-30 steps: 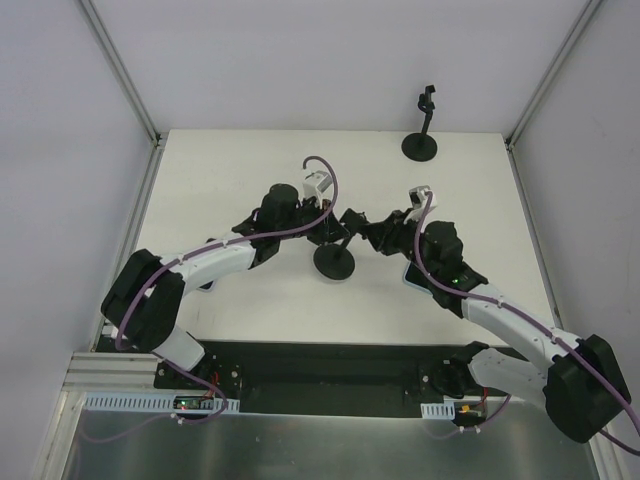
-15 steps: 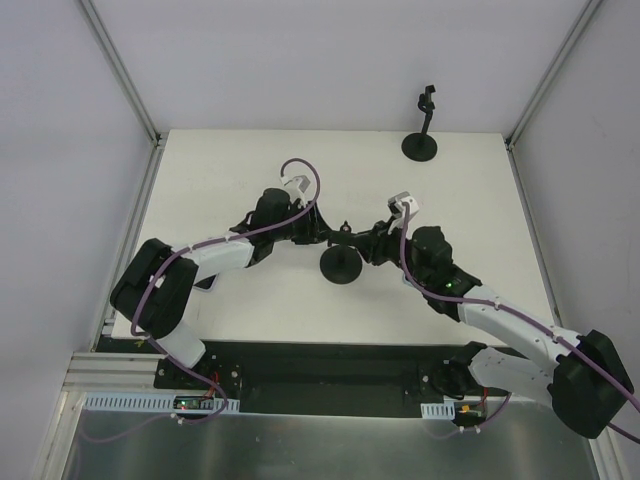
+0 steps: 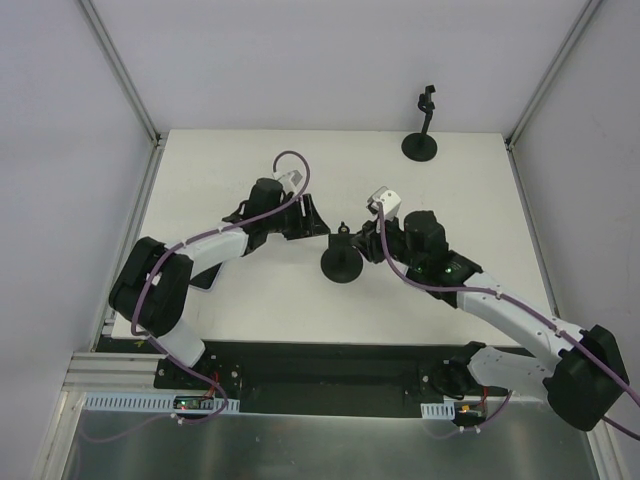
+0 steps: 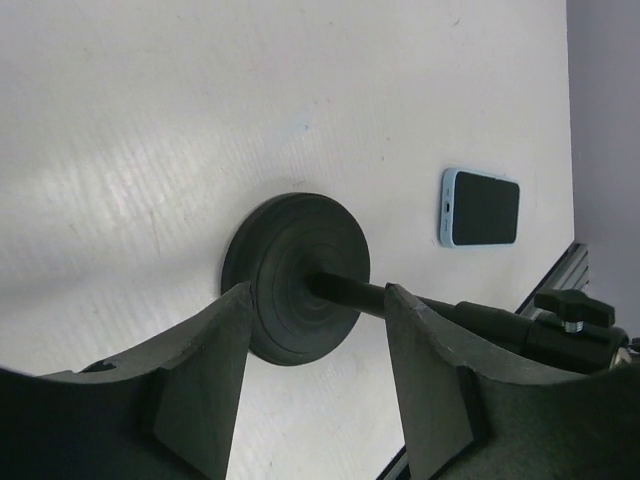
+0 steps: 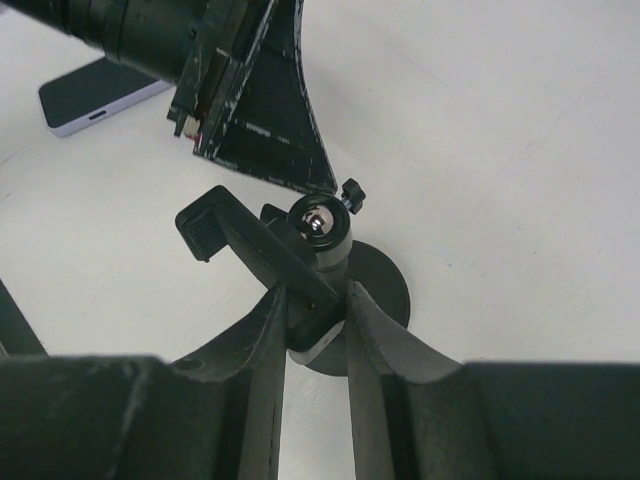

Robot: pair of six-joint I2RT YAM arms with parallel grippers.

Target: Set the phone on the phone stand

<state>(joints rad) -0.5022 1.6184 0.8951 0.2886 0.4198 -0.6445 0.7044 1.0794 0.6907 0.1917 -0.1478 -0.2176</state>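
Right claw (image 5: 316, 308) is pinching the phone stand (image 5: 250, 245); left claw (image 4: 315, 330) is hanging spread. Phone (image 4: 480, 207), probably slick, is needing edge grip.

**Left gripper opens, right arm closes in**

The left gripper (image 3: 318, 222) has opened and moved lower, beside the phone stand (image 3: 341, 266). The right gripper (image 3: 358, 240) has swung leftward toward the stand's head. The stand's base has shifted slightly right.
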